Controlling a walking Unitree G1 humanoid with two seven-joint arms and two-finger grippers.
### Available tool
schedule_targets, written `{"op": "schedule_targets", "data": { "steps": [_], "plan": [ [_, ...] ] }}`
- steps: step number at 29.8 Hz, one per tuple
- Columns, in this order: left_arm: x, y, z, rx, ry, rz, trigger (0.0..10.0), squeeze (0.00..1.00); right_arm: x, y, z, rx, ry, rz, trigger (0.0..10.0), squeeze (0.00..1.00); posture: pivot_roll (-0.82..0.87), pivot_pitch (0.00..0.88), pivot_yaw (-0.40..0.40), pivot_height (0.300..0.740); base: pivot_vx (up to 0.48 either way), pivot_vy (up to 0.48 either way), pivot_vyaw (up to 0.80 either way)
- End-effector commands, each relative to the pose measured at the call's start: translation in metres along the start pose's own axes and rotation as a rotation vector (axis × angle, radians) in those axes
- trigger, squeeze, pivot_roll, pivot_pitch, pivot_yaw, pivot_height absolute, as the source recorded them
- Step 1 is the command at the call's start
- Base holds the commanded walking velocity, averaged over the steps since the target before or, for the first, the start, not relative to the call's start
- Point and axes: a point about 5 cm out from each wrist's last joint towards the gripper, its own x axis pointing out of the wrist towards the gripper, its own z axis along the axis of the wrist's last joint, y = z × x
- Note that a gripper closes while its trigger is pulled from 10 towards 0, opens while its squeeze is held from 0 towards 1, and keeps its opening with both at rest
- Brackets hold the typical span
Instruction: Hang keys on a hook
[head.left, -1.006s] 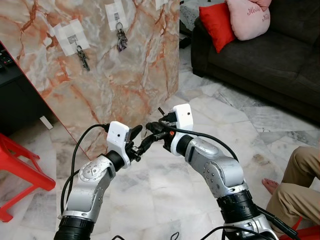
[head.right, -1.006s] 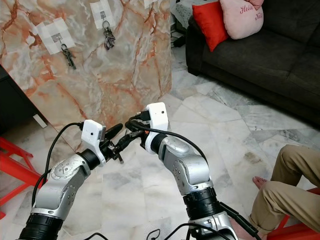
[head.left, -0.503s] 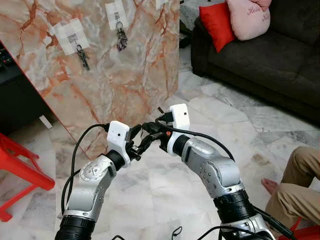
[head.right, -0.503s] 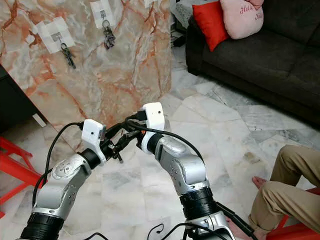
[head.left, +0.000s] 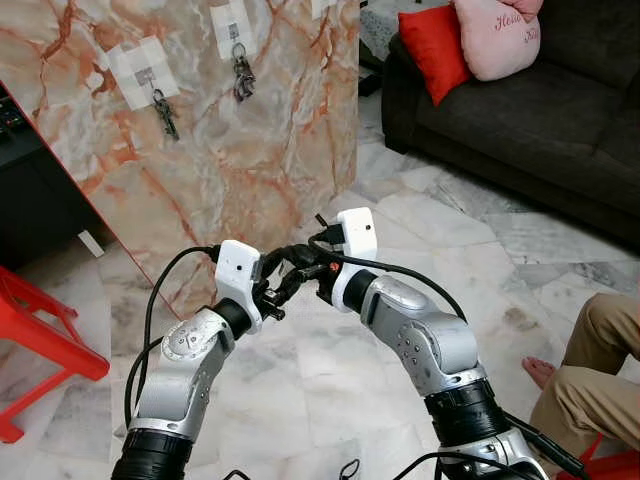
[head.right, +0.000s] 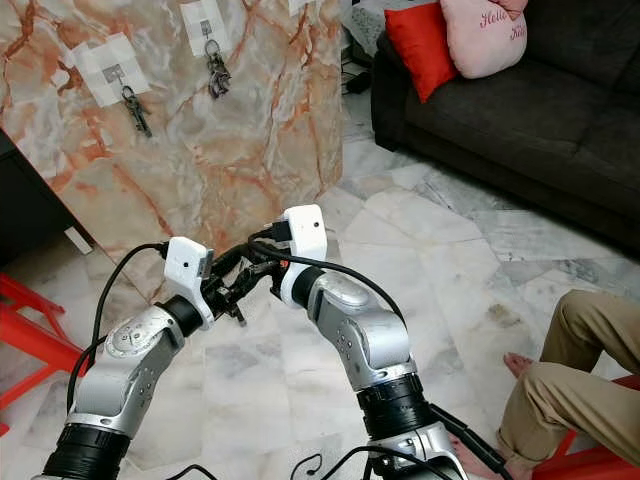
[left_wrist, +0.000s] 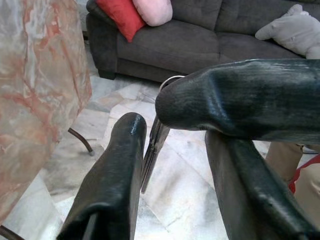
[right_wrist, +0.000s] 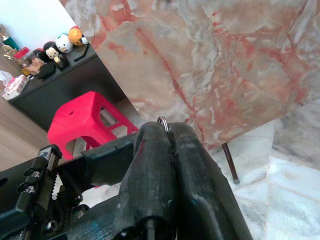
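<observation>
While the two grippers meet in front of the robot's chest, the keys (left_wrist: 153, 145) hang between them, mid-handover. The right gripper (right_wrist: 167, 132) has its fingers pressed together on the key ring (right_wrist: 162, 120), whose top loop pokes out at the fingertips. The left gripper (left_wrist: 172, 130) stands with its fingers spread, one on each side of the key blade, which hangs long axis downward just beside one finger. Both arms are equally near the keys. The hooks sit up on the marble panel (head.left: 250, 150), well apart from the grippers, ahead and to the left; the two visible hooks (head.left: 146, 77) already carry key bunches.
</observation>
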Motion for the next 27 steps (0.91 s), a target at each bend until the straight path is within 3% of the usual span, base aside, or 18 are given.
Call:
{"op": "schedule_targets", "data": {
  "steps": [1, 27],
  "plan": [
    [0.0021, 0.0006, 0.0024, 0.017, -0.008, 0.003, 0.0, 0.00, 0.0035, 0.0056, 0.0020, -0.003, 0.001, 0.023, 10.0, 0.00, -0.06, 0.092, -0.014, 0.740, 0.000, 0.000, 0.00],
    [0.0019, 0.0019, 0.0024, 0.011, -0.011, 0.012, 0.0, 0.00, 0.0032, 0.0048, 0.0025, -0.009, -0.003, 0.020, 10.0, 0.00, -0.06, 0.092, -0.013, 0.740, 0.000, 0.000, 0.00]
  ]
}}
